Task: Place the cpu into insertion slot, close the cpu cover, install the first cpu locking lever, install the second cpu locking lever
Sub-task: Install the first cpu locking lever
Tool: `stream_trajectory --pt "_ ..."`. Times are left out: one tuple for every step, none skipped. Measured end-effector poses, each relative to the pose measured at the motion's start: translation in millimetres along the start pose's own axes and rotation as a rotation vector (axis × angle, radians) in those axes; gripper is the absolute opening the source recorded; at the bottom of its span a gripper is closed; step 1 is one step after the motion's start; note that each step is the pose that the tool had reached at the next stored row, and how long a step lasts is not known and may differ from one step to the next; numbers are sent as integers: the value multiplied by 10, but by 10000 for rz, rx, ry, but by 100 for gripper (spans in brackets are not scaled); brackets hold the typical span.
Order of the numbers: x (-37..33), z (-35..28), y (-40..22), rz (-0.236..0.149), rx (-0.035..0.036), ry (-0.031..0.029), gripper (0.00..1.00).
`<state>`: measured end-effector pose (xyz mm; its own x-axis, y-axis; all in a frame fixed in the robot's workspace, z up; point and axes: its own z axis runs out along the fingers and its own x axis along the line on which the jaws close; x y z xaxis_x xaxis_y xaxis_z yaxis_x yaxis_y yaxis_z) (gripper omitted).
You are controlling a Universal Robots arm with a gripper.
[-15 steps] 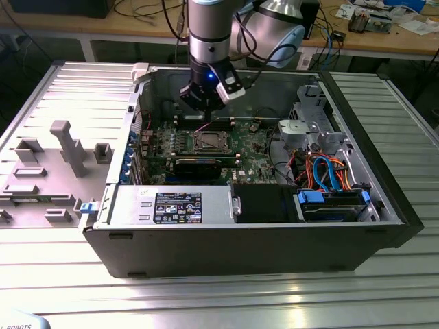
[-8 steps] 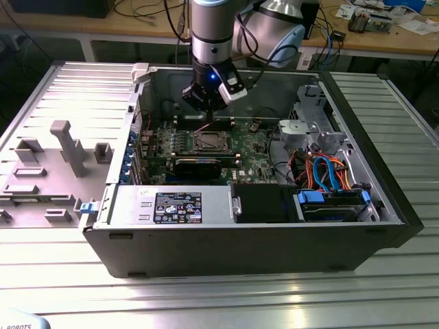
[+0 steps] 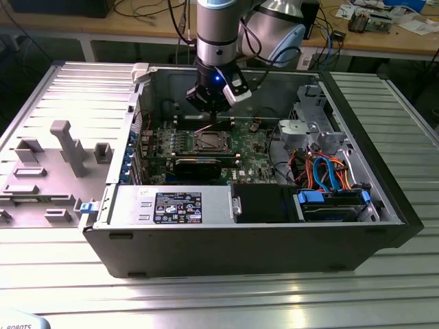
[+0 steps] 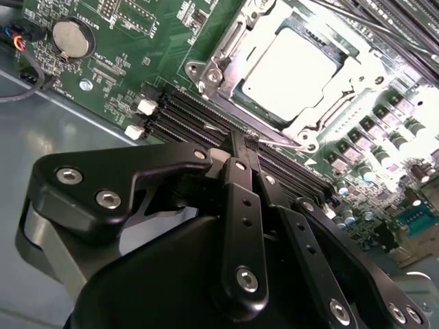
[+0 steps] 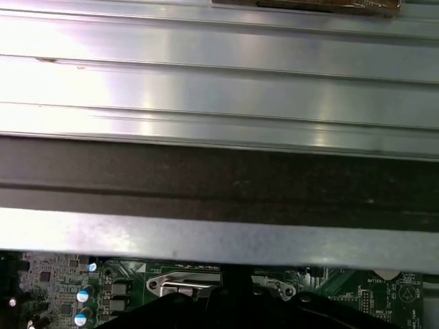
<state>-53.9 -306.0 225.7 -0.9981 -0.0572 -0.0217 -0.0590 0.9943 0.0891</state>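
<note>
Black hand, fingers pressed together, just beside covered cpu, memory slots between.

Matt black metal gripper with shiny screw heads, bright reflective metal lid on the cpu, silvery polished cpu cover, glossy green circuit board, dull grey sheet-metal computer case, ribbed brushed-aluminium tabletop.
</note>
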Motion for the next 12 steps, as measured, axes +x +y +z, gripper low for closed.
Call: stream_trajectory --pt "-14 13 -2 -1 6 2 11" --pt "-21 23 -4 -1 8 2 11" --pt "-29 36 -5 -1 10 2 11" --pt "-40 49 -7 0 11 3 11" --pt "-51 61 -9 -1 11 3 11" --pt "-59 73 -10 -1 12 3 11" --pt "-68 86 -12 -1 12 3 11" --pt "-82 103 -14 -1 11 2 11" --pt "-88 116 -16 -1 11 2 11" --pt "-91 130 -17 -1 12 3 11" --pt "-93 143 -18 0 12 2 11" --pt "-96 160 -20 -1 11 3 11"
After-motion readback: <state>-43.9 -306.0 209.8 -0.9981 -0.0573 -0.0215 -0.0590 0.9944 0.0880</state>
